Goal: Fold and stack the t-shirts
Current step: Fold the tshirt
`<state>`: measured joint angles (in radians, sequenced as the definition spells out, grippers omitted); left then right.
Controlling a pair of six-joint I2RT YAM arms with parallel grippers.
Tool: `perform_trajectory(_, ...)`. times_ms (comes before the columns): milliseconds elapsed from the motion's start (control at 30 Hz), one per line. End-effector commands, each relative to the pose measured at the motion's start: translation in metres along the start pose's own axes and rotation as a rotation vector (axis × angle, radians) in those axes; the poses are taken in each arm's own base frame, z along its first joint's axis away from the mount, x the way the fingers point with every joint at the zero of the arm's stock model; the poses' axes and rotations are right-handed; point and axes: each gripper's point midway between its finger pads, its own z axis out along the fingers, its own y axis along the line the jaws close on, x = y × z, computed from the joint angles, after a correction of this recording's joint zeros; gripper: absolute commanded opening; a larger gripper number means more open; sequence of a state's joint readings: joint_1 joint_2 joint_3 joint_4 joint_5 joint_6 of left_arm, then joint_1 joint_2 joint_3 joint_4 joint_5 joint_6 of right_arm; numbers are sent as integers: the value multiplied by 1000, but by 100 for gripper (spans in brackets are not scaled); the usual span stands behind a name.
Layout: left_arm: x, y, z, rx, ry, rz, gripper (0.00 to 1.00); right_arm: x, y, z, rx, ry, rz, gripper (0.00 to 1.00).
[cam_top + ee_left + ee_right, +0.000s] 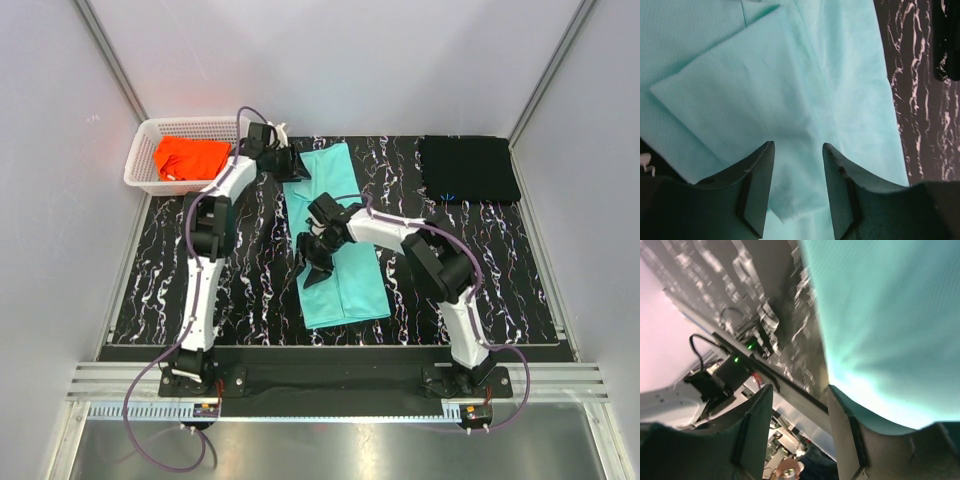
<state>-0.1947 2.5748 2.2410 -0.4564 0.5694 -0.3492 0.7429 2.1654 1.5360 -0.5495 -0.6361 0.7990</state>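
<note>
The mint-teal t-shirt (340,255) lies folded lengthwise into a long strip in the middle of the table. My left gripper (291,166) is open over its far left corner. In the left wrist view (798,145) teal cloth (790,90) with a folded-in sleeve fills the space under the jaws. My right gripper (315,251) is open at the strip's left edge, halfway along. In the right wrist view (800,388) nothing sits between the jaws, and the teal cloth (880,315) lies against the outside of one finger (842,425). The orange t-shirt (190,158) lies crumpled in the basket. The black t-shirt (468,168) lies folded at the back right.
The white lattice basket (145,150) stands at the back left corner. The black white-veined tabletop (250,290) shows on both sides of the teal strip. Grey walls close in the back and sides. The arm bases and a metal rail (340,385) run along the near edge.
</note>
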Motion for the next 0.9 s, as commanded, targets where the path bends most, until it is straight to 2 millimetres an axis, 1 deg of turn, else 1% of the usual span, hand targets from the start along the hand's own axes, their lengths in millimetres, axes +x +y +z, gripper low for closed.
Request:
perform_trajectory(0, -56, -64, -74, 82, -138, 62, 49, 3, 31, -51, -64, -83, -94, 55)
perform_trajectory(33, -58, -70, -83, 78, -146, 68, 51, 5, 31, -63, -65, -92, -97, 56)
perform_trajectory(67, -57, -81, -101, 77, -157, 74, 52, 5, 27, -70, -65, -93, -89, 56)
perform_trajectory(100, -54, -85, -107, 72, -158, 72, 52, 4, 13, -74, -47, -97, -68, 56)
perform_trajectory(133, -52, -90, -115, 65, -161, 75, 52, 7, 9, -84, -36, -107, -68, 58)
perform_trajectory(167, -37, -86, -115, 49, -131, 55, 53, 5, -1, -88, -2, -132, -70, 59)
perform_trajectory(200, -35, -100, -128, 54, -141, 63, 53, 8, -18, -88, 39, -135, -52, 59)
perform_trajectory(233, -24, -102, -132, 42, -117, 39, 53, 10, -26, -100, 57, -163, -61, 59)
perform_trajectory(267, -1, -97, -129, 23, -69, 10, 52, 8, -37, -104, 87, -187, -54, 59)
perform_trajectory(300, 14, -108, -130, 20, -45, 17, 52, 16, -55, -103, 119, -176, -32, 59)
perform_trajectory(333, 21, -116, -143, -9, -58, 40, 51, 15, -63, -114, 124, -204, -26, 58)
perform_trajectory(367, 53, -109, -141, -47, -3, 23, 51, 16, -72, -117, 141, -217, -13, 57)
perform_trajectory(400, 68, -126, -149, -59, -5, 61, 51, 23, -88, -116, 164, -207, 4, 57)
perform_trajectory(433, 85, -130, -152, -68, 20, 63, 51, 24, -92, -122, 167, -221, 2, 56)
perform_trajectory(467, 123, -118, -150, -103, 88, 34, 51, 23, -100, -127, 180, -237, 7, 56)
perform_trajectory(500, 148, -126, -149, -102, 129, 33, 50, 25, -110, -129, 200, -238, 3, 55)
perform_trajectory(533, 158, -136, -159, -98, 117, 24, 50, 27, -113, -135, 211, -256, -2, 54)
perform_trajectory(567, 192, -127, -157, -119, 180, 11, 50, 23, -120, -140, 235, -284, 3, 52)
perform_trajectory(600, 211, -134, -157, -128, 198, 45, 49, 25, -128, -141, 253, -288, -2, 46)
perform_trajectory(633, 220, -141, -160, -119, 193, 42, 48, 24, -131, -143, 267, -300, -8, 40)
perform_trajectory(667, 244, -134, -160, -124, 237, 26, 47, 23, -136, -145, 273, -303, 2, 37)
perform_trajectory(700, 260, -140, -158, -105, 261, 24, 45, 24, -140, -144, 278, -296, -2, 32)
perform_trajectory(733, 275, -139, -156, -85, 276, -14, 41, 25, -146, -141, 286, -281, 8, 29)
perform_trajectory(800, 290, -145, -156, -77, 287, -29, 37, 27, -154, -136, 298, -262, 16, 26)
perform_trajectory(833, 295, -144, -156, -83, 292, -33, 33, 28, -158, -134, 309, -251, 22, 24)
perform_trajectory(867, 306, -141, -157, -94, 309, -36, 32, 30, -160, -131, 306, -237, 24, 22)
